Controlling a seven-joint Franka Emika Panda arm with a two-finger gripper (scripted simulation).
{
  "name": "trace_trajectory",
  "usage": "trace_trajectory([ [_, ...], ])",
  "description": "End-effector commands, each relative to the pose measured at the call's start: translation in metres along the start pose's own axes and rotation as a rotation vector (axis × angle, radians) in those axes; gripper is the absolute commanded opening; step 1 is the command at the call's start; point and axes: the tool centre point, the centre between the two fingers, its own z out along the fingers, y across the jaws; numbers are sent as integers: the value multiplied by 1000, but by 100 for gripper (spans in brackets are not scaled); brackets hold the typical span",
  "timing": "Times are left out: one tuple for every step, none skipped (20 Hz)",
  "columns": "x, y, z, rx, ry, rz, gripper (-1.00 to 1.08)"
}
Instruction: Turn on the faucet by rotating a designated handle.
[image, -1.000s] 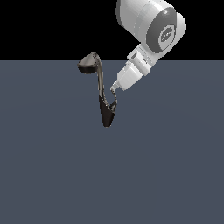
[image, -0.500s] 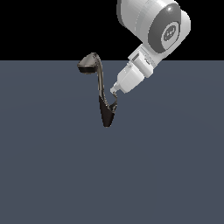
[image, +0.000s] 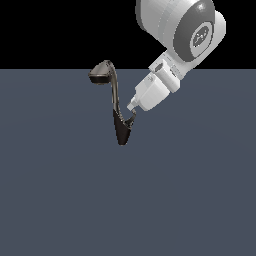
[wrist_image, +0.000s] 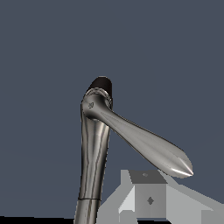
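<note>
Silvery handle (image: 132, 119) sits at the claw (image: 132, 106) tip.

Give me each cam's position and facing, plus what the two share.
Exterior view: off the arm, looking across and slightly down at the flat grey floor; faucet upright mid-frame, white arm entering from the exterior view's upper right, gripper at the handle by the base.
Wrist view: on the wrist, close in, looking at the faucet's neck and the handle against the floor; only pale gripper parts show at one edge.
Shared: faucet, handle, floor, gripper. Jaws' state unclear in both.
</note>
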Motion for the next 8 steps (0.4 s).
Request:
trace_trajectory([
  [18,8,1,-3,1,12,-100],
  [24,11,1,-4,1,14,-100],
  [31,14,1,-5,1,16,-100],
  [37,17,1,-7,1,18,-100],
  [44,20,2,-8,1,19,-100],
  [50,23,2,-9,1,21,-100],
  [57,27,2,-10,1,23,-100],
  [57,27,2,-10,1,23,-100],
])
